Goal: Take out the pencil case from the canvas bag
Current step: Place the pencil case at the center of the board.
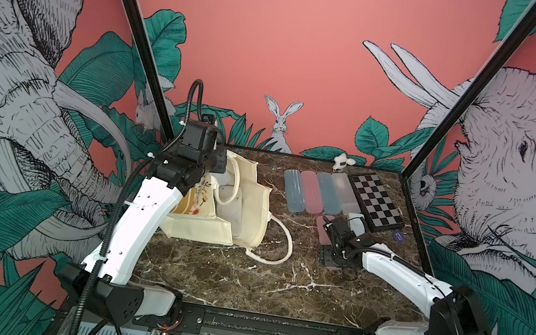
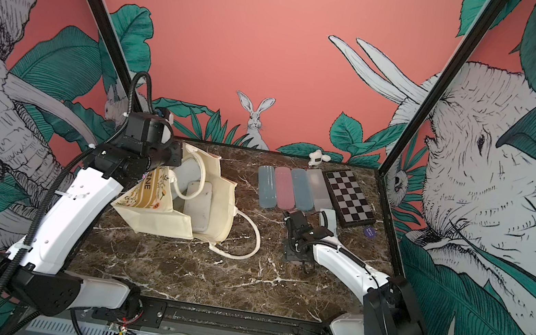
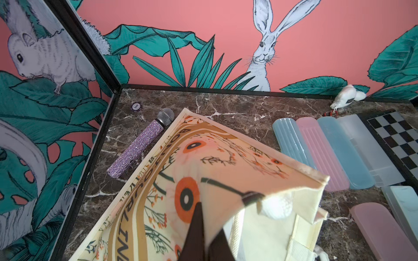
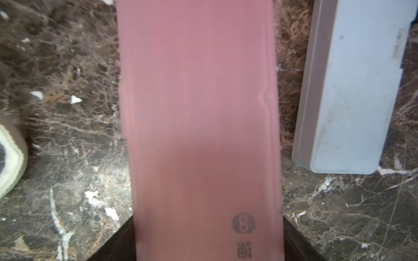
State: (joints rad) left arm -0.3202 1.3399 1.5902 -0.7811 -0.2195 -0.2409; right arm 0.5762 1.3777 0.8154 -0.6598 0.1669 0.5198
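Over at your far left, a glittery purple microphone (image 3: 138,146) lies on the marble table (image 1: 242,280) close to the side wall, just beside the canvas bag (image 1: 200,228). Your left gripper (image 3: 203,217) is clamped tight on the bag's printed face near the rim. It holds that panel up while the rest of the bag slumps on its side in the left rear part of the table, mouth gaping toward the middle. One loop handle (image 1: 280,246) trails onto the marble in front of the mouth. Further right, four pencil cases (image 1: 327,191) lie side by side and touching near the back edge: blue, pink, blue, clear. Just in front of that row, your right gripper (image 1: 332,229) has its jaws spread wide across the pink pencil case (image 4: 199,113) with a finger against each long edge, so it is grasping it. That case is outside the bag and well apart from it, low over the marble; you cannot tell whether it touches. A pale blue case (image 4: 352,90) lies just beside it, and a chessboard (image 1: 378,201) sits furthest right.
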